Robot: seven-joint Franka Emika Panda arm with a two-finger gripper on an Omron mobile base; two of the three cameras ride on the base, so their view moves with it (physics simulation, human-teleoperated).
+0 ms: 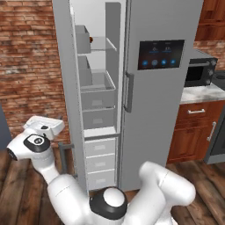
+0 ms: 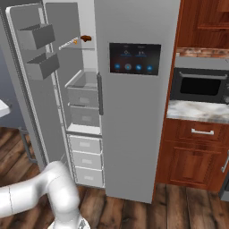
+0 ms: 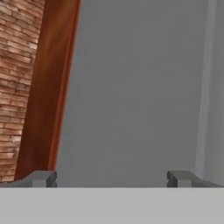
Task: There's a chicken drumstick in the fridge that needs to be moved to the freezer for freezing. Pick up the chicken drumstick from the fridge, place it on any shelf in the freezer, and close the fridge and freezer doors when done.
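- Currently the tool (image 3: 111, 178) stands with its two tips wide apart and nothing between them. In the hand view it faces a plain grey panel, with a brown wooden strip (image 3: 48, 87) and a brick wall (image 3: 19, 78) at 9 o'clock.
- In the left base view, the end of the arm (image 1: 43, 128) sits low at the outer side of the open freezer door (image 1: 65, 66). The door's slab is just beside it at 3 o'clock. The grey panel in the hand view is judged to be this door's outer face. Whether the tool touches it cannot be told.
- The freezer door's long axis is upright. In the right base view its inner face, with two grey bins (image 2: 39, 36), is swung out toward the base.
- Beyond the door, the freezer (image 1: 99, 88) is open, at 2 o'clock from the end of the arm.
- The chicken drumstick (image 2: 86, 38) already lies on the upper shelf (image 2: 71, 43) of the freezer, high at 1 o'clock from the end of the arm and well apart from the tool.
- Farthest to 3 o'clock, the fridge door (image 1: 158, 114) with the dark screen (image 1: 161, 54) is shut.
- Judgement: only the freezer door is left. The coming move is a push on its outer face toward 3 o'clock, swinging it toward the compartment.
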